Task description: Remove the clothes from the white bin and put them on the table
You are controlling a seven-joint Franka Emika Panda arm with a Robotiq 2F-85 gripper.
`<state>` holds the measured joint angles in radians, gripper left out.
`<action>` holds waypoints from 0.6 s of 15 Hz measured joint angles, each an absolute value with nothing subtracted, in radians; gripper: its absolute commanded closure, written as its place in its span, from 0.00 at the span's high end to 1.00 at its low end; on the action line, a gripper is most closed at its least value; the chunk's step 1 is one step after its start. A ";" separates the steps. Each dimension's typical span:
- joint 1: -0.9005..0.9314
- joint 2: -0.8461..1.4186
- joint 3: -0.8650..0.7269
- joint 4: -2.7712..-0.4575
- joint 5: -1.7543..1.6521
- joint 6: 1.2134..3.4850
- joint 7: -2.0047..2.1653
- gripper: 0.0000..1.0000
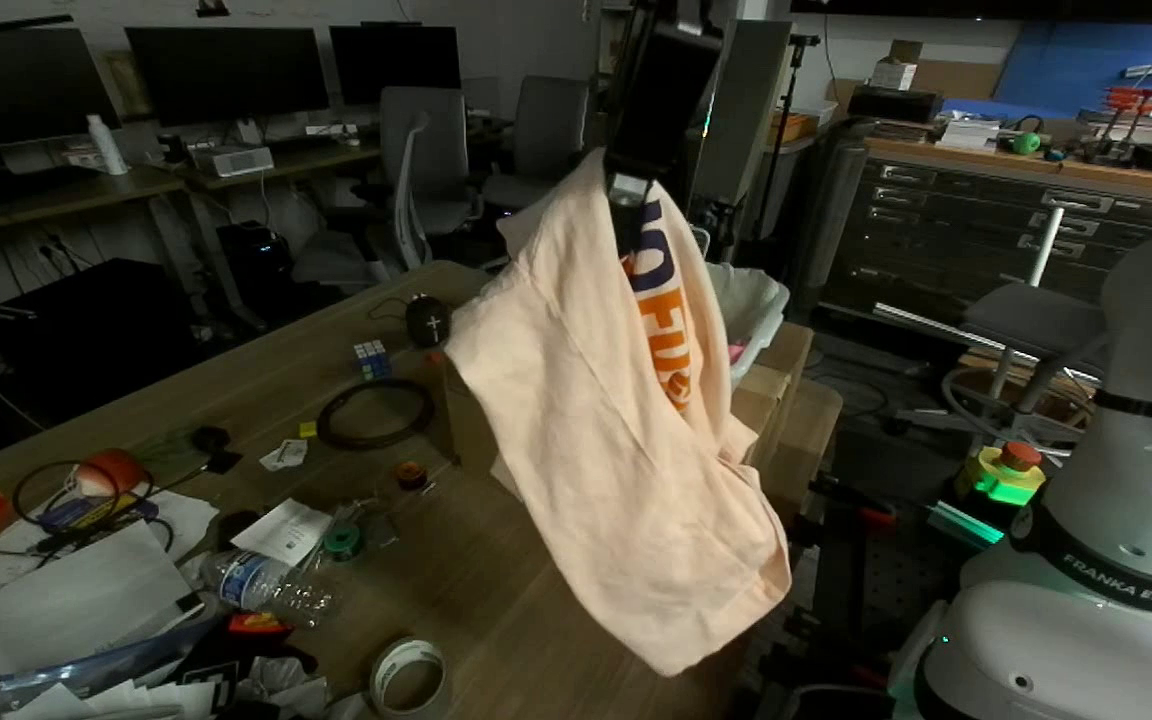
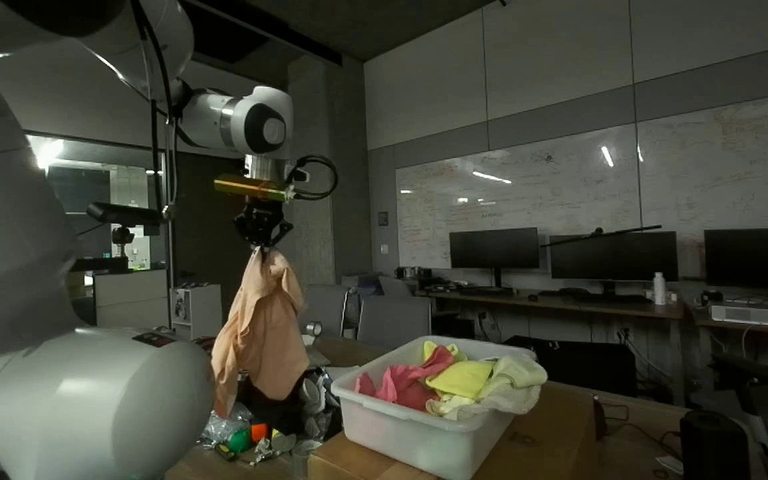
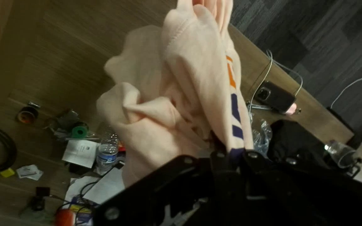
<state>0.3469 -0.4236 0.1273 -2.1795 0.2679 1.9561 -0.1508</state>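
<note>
My gripper (image 2: 264,248) is shut on a peach shirt (image 2: 265,327) with purple and orange lettering. The shirt hangs loose in the air beside the white bin (image 2: 397,427), apart from it. In the wrist view, the fingertips (image 3: 236,153) pinch the cloth at the lettering of the shirt (image 3: 196,78). In an exterior view, the shirt (image 1: 616,450) hangs above the wooden table (image 1: 496,620) and hides part of the bin (image 1: 764,325). The bin still holds a pink-red cloth (image 2: 404,383), a yellow cloth (image 2: 461,379) and a pale green cloth (image 2: 517,383) draped over its rim.
The bin stands on a cardboard box (image 2: 551,433). On the table lie a plastic bottle (image 1: 271,585), a tape roll (image 1: 408,680), papers (image 1: 66,600), a black cable ring (image 1: 324,425), a puzzle cube (image 1: 372,358) and a black bag (image 3: 297,144).
</note>
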 measured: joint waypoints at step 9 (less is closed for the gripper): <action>0.315 -0.294 0.162 -2.083 0.241 2.115 -0.251 0.04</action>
<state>0.3150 -0.2943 0.1624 -2.0831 0.2410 2.1148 -0.2506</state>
